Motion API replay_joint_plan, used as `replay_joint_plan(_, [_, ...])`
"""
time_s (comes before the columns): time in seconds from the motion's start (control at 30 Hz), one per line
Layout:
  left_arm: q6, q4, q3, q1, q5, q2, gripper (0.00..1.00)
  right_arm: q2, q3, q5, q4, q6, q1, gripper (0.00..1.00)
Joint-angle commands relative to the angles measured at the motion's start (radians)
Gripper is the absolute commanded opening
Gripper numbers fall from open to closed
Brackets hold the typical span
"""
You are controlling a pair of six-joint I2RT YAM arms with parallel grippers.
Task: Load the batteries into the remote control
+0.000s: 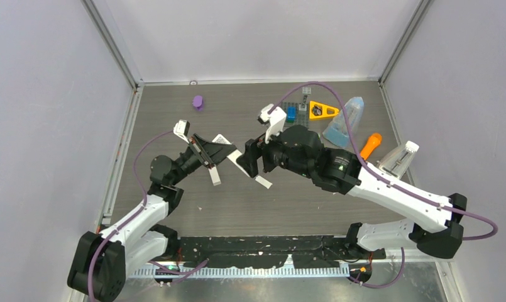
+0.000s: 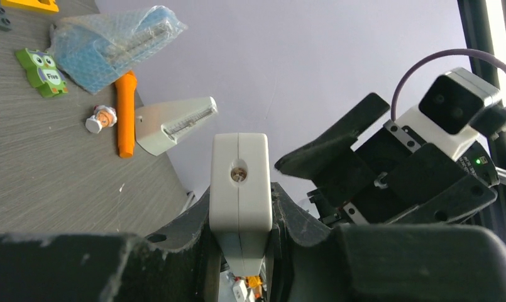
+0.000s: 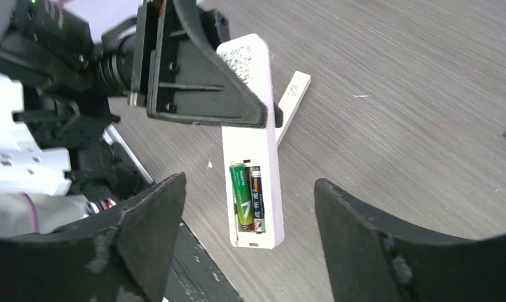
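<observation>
batteries (image 3: 248,196): two thin cylinders, one green and one black with an orange band, lying side by side in the open bay at the 6 o'clock end of the remote control (image 3: 250,145) in the right wrist view.
key relation: the bay sits directly between the spread fingers of the right end effector (image 1: 250,162), and the cells run parallel to the remote's length.
long axis: about 10 to 4 o'clock in the top view, 12 to 6 in the right wrist view.
nearer arm: both are at the remote, with the right one over the bay.
left end effector (image 1: 207,151): clamped on the remote's 12 o'clock half.
right end effector state: jaws wide apart, nothing in them.
remote: slim white matte plastic bar with rounded edges; whether its free end rests on the bench (image 3: 426,126) is unclear.
white strip (image 3: 294,94): flat and narrow, on the bench beside the remote at 1 o'clock, possibly the cover.
bench surface: grey wood grain.
judgement: both cells look seated, so fitting the cover seems next.
</observation>
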Motion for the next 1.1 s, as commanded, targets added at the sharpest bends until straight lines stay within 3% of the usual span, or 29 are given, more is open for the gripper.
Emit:
replay_joint_plan(0.0, [0.043, 0.005, 0.004, 0.003, -0.012, -0.042, 0.00, -0.080, 0.022, 0.111, 0.012, 0.271, -0.030, 0.88])
replay_joint_plan(0.17, [0.055, -0.013, 0.013, 0.003, -0.027, -0.061, 0.00, -0.102, -0.068, -0.019, 0.028, 0.595, -0.093, 0.99])
replay_joint_plan(0.37, [0.052, -0.027, 0.033, 0.003, -0.042, -0.070, 0.00, -0.106, -0.196, -0.135, 0.184, 0.833, -0.096, 0.96])
replay_joint_plan(0.7, [0.037, -0.038, 0.035, 0.003, -0.086, -0.089, 0.00, -0.069, -0.243, -0.199, 0.262, 0.926, -0.096, 0.96])
replay_joint_plan(0.93, [0.046, 0.007, 0.040, 0.003, -0.080, -0.069, 0.00, -0.067, -0.278, -0.126, 0.288, 1.016, -0.096, 1.00])
replay_joint_plan(1.07, [0.044, 0.037, 0.034, 0.003, -0.078, -0.063, 0.00, -0.058, -0.278, -0.115, 0.289, 1.041, -0.096, 0.93])
